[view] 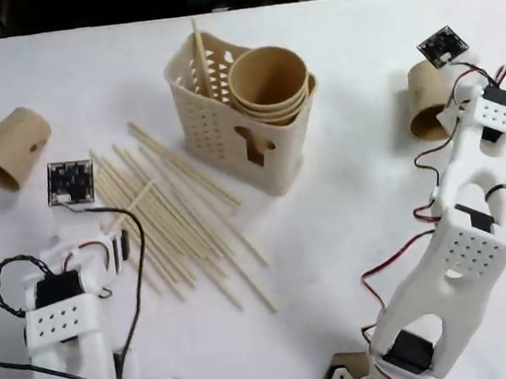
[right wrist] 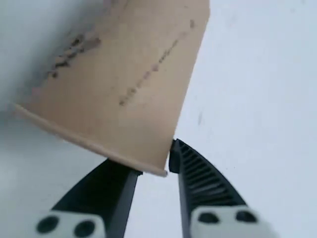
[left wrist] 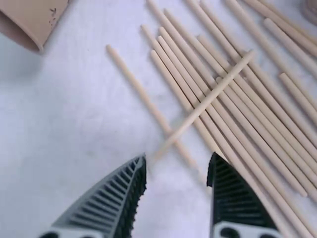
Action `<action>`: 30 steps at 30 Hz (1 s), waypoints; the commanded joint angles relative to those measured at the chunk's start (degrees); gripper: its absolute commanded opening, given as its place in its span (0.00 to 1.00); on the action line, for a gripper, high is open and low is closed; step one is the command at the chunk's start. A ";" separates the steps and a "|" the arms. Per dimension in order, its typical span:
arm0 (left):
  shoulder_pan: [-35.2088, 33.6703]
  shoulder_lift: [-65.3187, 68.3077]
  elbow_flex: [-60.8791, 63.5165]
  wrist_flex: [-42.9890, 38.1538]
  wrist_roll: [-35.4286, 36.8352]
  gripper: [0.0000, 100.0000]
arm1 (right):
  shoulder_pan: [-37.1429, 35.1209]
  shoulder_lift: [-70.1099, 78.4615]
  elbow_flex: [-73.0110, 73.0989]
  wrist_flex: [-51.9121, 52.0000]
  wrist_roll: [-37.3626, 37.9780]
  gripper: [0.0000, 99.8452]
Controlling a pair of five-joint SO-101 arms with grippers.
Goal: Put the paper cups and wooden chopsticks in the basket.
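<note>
Cream perforated plastic forms the basket (view: pixel 230 142) at the middle of the white table (view: pixel 348 234). It holds nested paper cups (view: pixel 269 84) and one upright stick (view: pixel 199 50). Loose wooden chopsticks (view: pixel 174 216), slim and round, fan out just beside it, with bare surface on its other side. The tan far-left cup (view: pixel 9 147) and the far-right cup (view: pixel 426 99) both lie sideways.

From the left wrist, the ribbed left gripper (left wrist: pixel 176 171) hangs spread wide over crossed wooden chopsticks (left wrist: pixel 208 101).

From the right wrist, the right gripper (right wrist: pixel 153 161) sits at the rolled rim of the far-right cup (right wrist: pixel 124 84); whether it pinches, I cannot tell.
</note>
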 commanded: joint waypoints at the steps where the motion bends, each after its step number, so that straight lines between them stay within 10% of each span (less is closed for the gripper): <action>1: -0.66 -1.01 -0.09 -1.05 -0.53 0.21 | -1.01 -3.21 -2.20 0.40 -3.43 0.07; 30: -0.66 -1.27 0.79 -2.29 -0.62 0.21 | -2.33 -26.42 -2.11 35.74 -11.52 0.02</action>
